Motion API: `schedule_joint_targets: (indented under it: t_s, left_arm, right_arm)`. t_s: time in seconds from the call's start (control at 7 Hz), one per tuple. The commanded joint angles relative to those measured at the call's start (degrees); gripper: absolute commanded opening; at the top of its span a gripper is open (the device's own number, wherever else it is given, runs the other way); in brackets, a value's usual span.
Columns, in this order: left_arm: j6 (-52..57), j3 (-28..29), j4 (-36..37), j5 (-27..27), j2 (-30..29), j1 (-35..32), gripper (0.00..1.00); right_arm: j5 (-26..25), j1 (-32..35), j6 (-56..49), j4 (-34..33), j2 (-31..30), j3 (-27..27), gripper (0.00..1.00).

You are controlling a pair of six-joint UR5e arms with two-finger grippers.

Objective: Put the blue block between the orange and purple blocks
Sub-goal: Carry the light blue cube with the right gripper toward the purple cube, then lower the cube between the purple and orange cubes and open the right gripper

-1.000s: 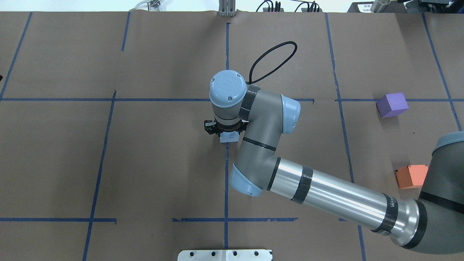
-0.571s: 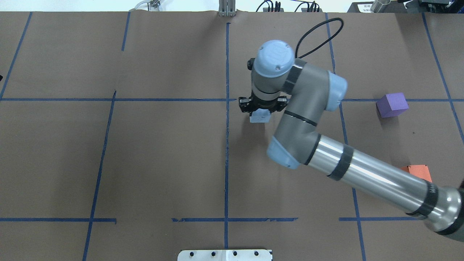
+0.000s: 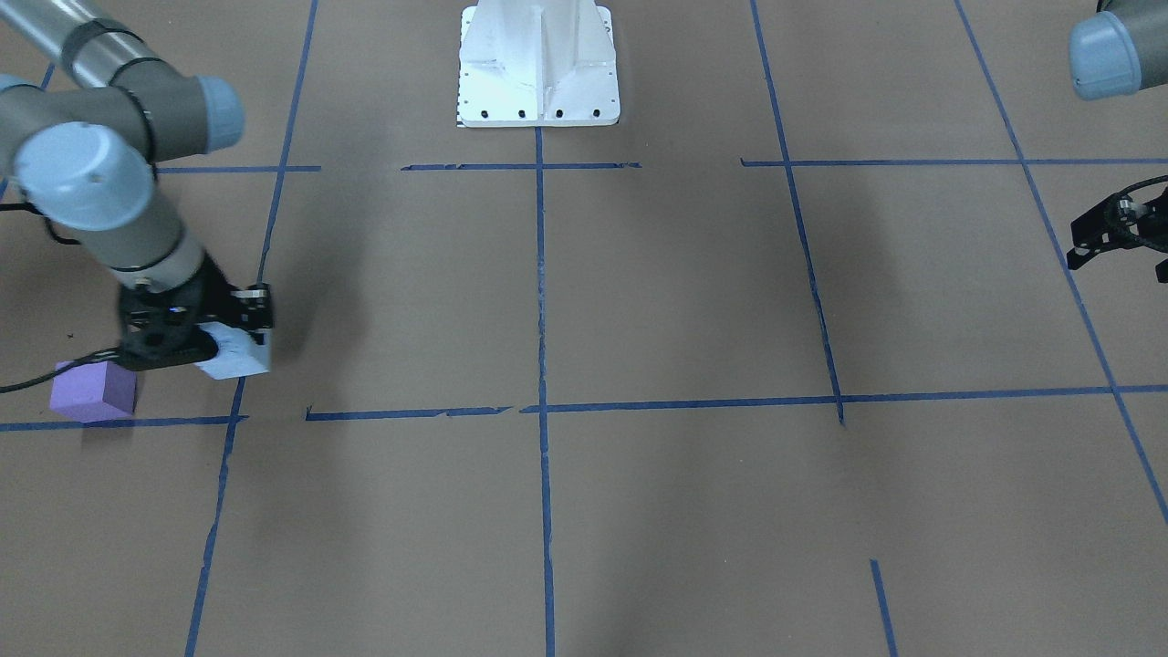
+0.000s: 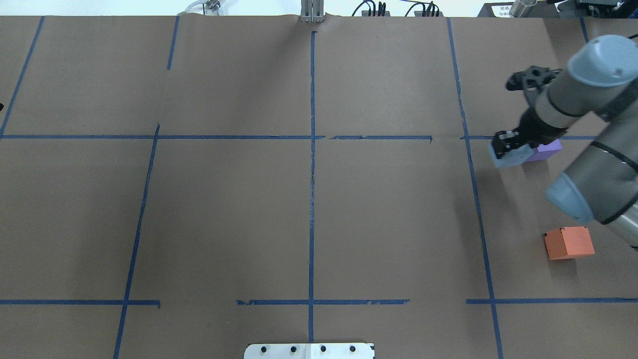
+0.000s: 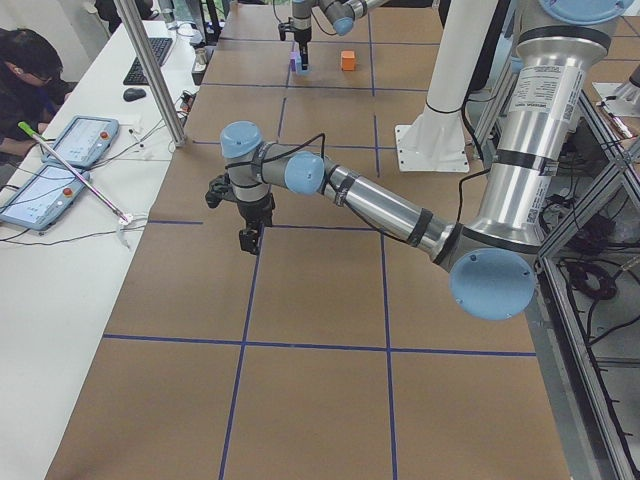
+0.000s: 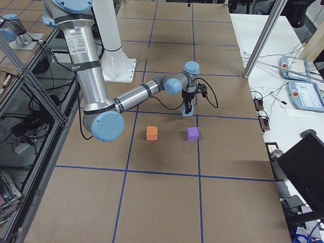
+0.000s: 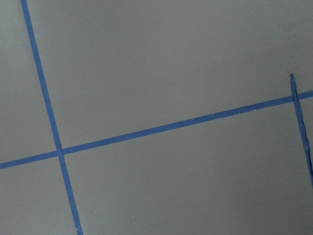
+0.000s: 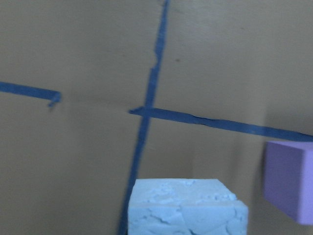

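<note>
Three blocks sit in the right part of the overhead view. Lowest in that frame is the orange block (image 4: 568, 243), standing alone on the brown table (image 4: 224, 209) and in full view. Higher up, the right gripper (image 4: 508, 149) is clamped on the pale blue block (image 4: 508, 158), which sits just right of a blue tape line. Immediately right of the blue block is the purple block (image 4: 548, 148), partly covered by the gripper; whether the two blocks touch cannot be told. The blue block is up beside the purple one, well apart from the orange one, and not in the gap between them. The left gripper (image 3: 1118, 233) shows at the right edge of the front-facing view, cut off by the frame, so I cannot tell whether its fingers are apart or together.

Compared with 0.6 s ago, the right arm has swung from near the middle of the overhead frame to its right side, taking the blue block along. The forearm then covered part of the orange block, and the purple block was fully in view.
</note>
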Motion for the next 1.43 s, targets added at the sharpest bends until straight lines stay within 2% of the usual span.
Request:
schedule_joint_targets:
  t_s: [0.0, 0.14, 0.43, 0.57, 0.71, 0.86, 1.14, 1.29]
  left_arm:
    - [-1.6, -0.4, -0.1, 0.0, 0.4, 0.0, 1.00]
    - [-1.8, -0.6, -0.1, 0.0, 0.4, 0.0, 1.00]
    - [-1.8, -0.6, -0.1, 0.0, 0.4, 0.0, 1.00]
    - [-1.8, -0.6, -0.1, 0.0, 0.4, 0.0, 1.00]
    - [-1.8, -0.6, -0.1, 0.0, 0.4, 0.0, 1.00]
    - [-1.8, -0.6, -0.1, 0.0, 0.4, 0.0, 1.00]
    - [-1.7, -0.7, -0.1, 0.0, 0.4, 0.0, 1.00]
    - [-1.7, -0.7, -0.2, 0.0, 0.4, 0.0, 1.00]
  right_arm:
    - [3.2, 4.3, -3.3, 9.5, -12.4, 1.0, 0.11]
    - [3.2, 4.3, -1.6, 9.7, -13.2, 1.4, 0.18]
    - [3.1, 3.5, 4.8, 9.8, -12.7, 2.4, 0.20]
    - [2.7, 2.5, 4.8, 9.8, -12.7, 2.1, 0.36]
    - [2.6, 1.4, 4.7, 9.8, -12.7, 2.0, 0.75]
    - [2.6, 1.3, 4.3, 9.9, -13.0, 2.1, 1.00]
    - [2.6, 1.5, 4.1, 9.8, -12.9, 2.6, 1.00]
    - [3.1, 2.1, 3.9, 9.1, -13.1, 4.8, 1.00]
